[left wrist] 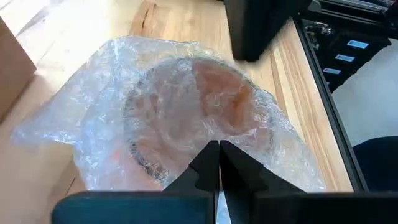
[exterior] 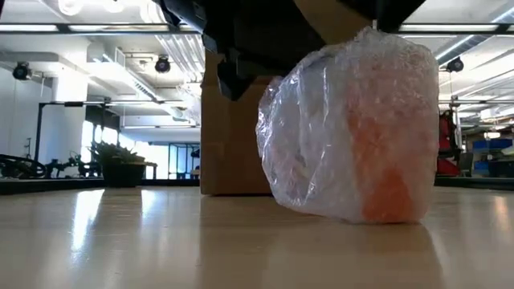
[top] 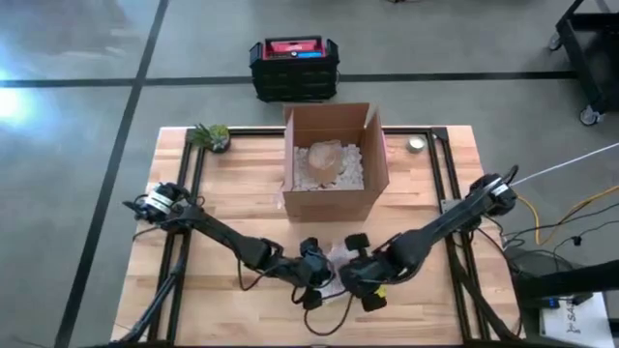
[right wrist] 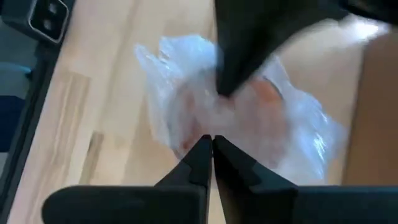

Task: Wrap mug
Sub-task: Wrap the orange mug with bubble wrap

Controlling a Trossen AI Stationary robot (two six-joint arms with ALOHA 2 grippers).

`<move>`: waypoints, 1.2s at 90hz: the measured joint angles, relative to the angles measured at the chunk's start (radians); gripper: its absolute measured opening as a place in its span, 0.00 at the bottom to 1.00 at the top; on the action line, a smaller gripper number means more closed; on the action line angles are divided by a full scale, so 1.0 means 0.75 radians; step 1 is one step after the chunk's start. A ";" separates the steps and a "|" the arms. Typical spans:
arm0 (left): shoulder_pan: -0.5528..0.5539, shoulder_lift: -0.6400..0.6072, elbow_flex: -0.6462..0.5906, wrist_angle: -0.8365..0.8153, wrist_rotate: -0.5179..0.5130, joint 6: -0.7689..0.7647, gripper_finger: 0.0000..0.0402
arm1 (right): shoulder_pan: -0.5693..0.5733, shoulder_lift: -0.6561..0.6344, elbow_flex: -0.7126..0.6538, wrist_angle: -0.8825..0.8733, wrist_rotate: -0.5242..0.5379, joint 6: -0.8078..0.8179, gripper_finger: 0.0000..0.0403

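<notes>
Meeting over the wrapped mug (exterior: 353, 128) at the near middle of the table (top: 242, 193), your two grippers are both pinched closed.

You are holding the left gripper (left wrist: 219, 155) just left of the bundle, its fingers pressed together at the edge of the bubble wrap (left wrist: 106, 112), while the right gripper (right wrist: 211, 146) is sitting clenched just right of it. Whether either one is actually pinching the plastic, you cannot tell. The orange mug is standing on the wood, fully covered, in front of the open cardboard box (top: 334, 159).
</notes>
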 joint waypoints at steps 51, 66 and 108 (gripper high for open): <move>0.001 -0.001 0.002 0.060 -0.011 -0.002 0.00 | -0.025 0.285 -0.037 0.047 0.056 -0.046 0.00; 0.000 -0.001 0.002 0.058 0.000 0.009 0.00 | -0.028 0.328 -0.039 0.124 0.034 -0.107 0.00; 0.000 -0.002 -0.001 0.039 0.001 0.015 0.00 | -0.022 0.006 -0.012 -0.074 0.033 -0.080 0.01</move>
